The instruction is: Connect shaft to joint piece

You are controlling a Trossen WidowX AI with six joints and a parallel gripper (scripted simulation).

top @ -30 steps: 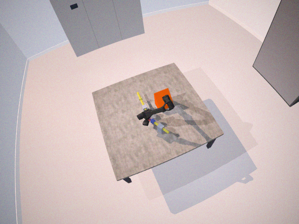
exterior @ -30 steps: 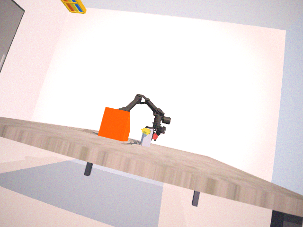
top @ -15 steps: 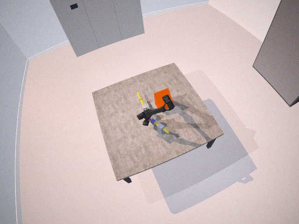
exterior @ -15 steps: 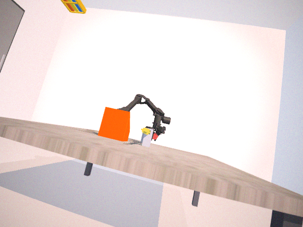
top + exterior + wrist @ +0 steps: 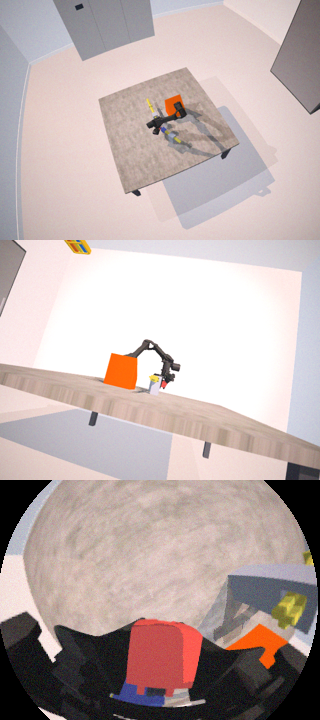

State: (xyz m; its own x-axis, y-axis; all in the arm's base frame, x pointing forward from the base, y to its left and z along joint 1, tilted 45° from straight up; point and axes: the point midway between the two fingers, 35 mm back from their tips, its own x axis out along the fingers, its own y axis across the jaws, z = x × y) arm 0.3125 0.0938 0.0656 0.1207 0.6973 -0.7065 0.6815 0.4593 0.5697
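Gripper: the gripper (image 5: 157,128) (image 5: 163,384) (image 5: 162,657) is clamped on the red piece, one finger to each side of it.
Red piece: the red piece (image 5: 160,128) (image 5: 164,384) (image 5: 156,655) sits up off the table, between the two blocks as seen from the top. Which way its opening points, I cannot tell.
Blue part: the blue part (image 5: 163,129) (image 5: 142,695) is right beside the red piece, at the end of the near shaft.
Near shaft: the near shaft (image 5: 178,140) is yellow and runs through the near block (image 5: 172,137), toward the near right in the top view.
Far shaft: the far shaft (image 5: 149,104) (image 5: 154,378) (image 5: 290,610) is yellow, set in the pale far block (image 5: 154,114) (image 5: 155,386) (image 5: 272,587) and angled to the near shaft. It is not in the red piece.
Arm: the black arm (image 5: 168,118) (image 5: 160,351) reaches from the right over the gap between the blocks in the top view, hiding part of it.
Box: the orange box (image 5: 172,102) (image 5: 120,371) (image 5: 260,639) stands on the table (image 5: 122,160) (image 5: 180,405) (image 5: 150,555), to the right of the far block in the top view.
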